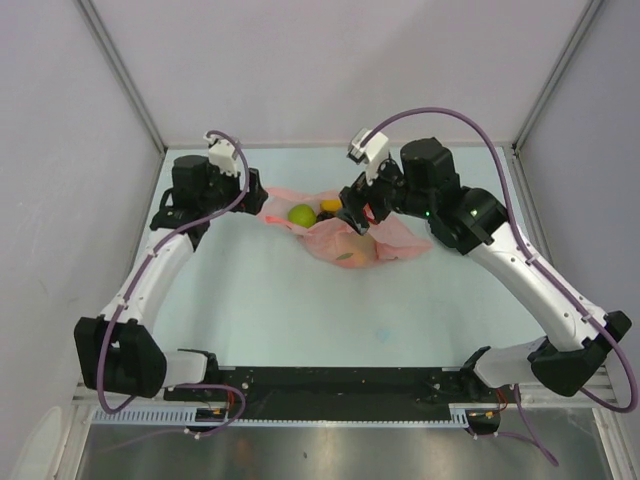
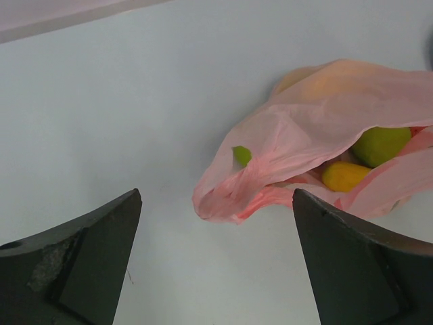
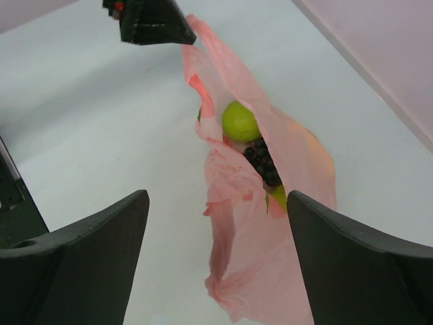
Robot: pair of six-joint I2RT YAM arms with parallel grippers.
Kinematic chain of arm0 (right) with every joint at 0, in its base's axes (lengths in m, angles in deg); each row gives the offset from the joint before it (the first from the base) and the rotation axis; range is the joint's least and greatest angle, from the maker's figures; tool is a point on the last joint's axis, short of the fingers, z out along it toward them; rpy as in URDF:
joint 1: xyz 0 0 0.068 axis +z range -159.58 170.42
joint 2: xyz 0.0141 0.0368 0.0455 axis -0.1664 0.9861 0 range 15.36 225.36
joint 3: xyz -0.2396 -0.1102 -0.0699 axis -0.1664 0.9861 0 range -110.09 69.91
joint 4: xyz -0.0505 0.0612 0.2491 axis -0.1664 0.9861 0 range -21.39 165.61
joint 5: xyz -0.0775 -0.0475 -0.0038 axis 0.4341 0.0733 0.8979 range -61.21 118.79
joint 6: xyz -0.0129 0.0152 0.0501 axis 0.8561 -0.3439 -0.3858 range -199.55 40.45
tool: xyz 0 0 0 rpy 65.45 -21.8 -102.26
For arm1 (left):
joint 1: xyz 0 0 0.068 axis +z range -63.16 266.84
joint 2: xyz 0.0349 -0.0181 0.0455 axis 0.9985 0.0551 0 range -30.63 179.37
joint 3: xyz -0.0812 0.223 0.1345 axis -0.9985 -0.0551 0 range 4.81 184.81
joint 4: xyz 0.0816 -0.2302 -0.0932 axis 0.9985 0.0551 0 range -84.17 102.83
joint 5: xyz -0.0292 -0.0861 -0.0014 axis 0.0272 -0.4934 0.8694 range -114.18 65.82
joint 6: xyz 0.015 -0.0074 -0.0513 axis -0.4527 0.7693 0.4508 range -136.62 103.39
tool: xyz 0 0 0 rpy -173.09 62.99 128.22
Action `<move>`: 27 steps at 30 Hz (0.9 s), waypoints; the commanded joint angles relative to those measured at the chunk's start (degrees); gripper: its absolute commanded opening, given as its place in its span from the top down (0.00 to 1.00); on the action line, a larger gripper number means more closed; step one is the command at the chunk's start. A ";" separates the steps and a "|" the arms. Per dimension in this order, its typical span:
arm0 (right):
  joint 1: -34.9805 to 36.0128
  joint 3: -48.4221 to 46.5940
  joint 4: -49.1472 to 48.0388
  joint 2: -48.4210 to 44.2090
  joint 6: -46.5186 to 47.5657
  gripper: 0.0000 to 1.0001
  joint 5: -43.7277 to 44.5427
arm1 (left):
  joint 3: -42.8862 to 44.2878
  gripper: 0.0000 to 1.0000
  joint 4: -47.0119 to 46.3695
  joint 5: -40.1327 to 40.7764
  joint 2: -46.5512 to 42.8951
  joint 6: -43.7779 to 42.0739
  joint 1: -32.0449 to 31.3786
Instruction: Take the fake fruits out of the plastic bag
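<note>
The pink plastic bag (image 1: pixel 352 240) lies crumpled at the far middle of the table, its mouth toward the left. Fake fruits show in the mouth: a green apple (image 1: pixel 301 214) and a yellow piece (image 1: pixel 329 207). In the right wrist view the apple (image 3: pixel 240 122), dark grapes (image 3: pixel 262 161) and a green piece (image 3: pixel 279 195) sit inside the bag (image 3: pixel 270 271). My right gripper (image 3: pixel 216 196) hangs open over the bag's middle, holding nothing. My left gripper (image 2: pixel 216 203) is open just short of the bag's edge (image 2: pixel 298 128), where a green fruit (image 2: pixel 379 144) and a yellow one (image 2: pixel 344 175) show.
The pale table (image 1: pixel 300 310) is walled by white panels at the back and both sides. The left gripper's dark fingertip (image 3: pixel 152 20) shows at the top of the right wrist view, close to the bag's far end. Both arms crowd the bag from either side.
</note>
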 commanded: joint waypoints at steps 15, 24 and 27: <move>-9.46 -14.82 -8.28 19.29 15.87 1.00 11.58 | 28.14 1.00 4.89 -15.68 24.60 0.53 0.19; -20.90 -61.98 -20.42 47.62 23.07 1.00 8.14 | 69.99 1.00 1.71 -15.18 42.35 5.40 -0.94; -21.35 -58.83 -29.35 47.56 25.97 1.00 9.12 | 72.84 1.00 -0.83 -15.78 40.89 7.32 -1.13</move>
